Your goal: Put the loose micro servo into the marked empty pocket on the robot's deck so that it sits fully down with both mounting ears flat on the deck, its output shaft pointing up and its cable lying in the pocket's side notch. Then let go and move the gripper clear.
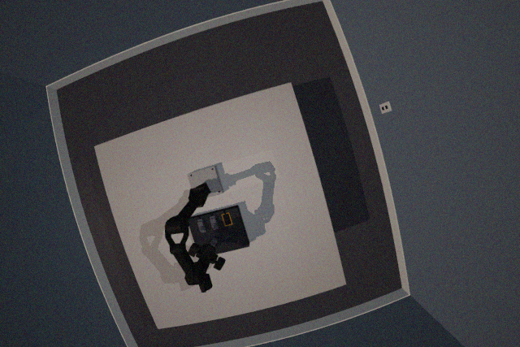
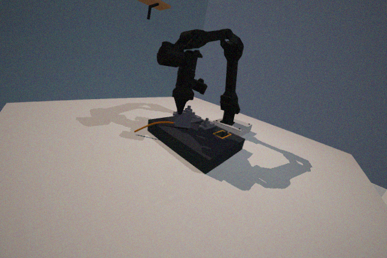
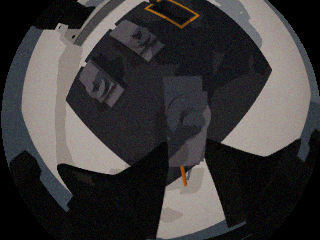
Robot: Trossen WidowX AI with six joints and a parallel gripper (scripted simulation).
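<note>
The loose servo is a grey block at the deck's corner away from the marked pocket, its round raised part facing the wrist camera. My gripper points down and is shut on the servo, one finger on each side. Its orange cable runs out past the deck's edge. I cannot tell whether the servo touches the deck. The marked pocket's orange outline surrounds a dark, empty hole. The side notch is not clear. In the top view the arm hides the servo.
The dark deck also carries two fitted grey servos, one nearer the pocket and one farther from it. The arm's pale base plate stands behind the deck.
</note>
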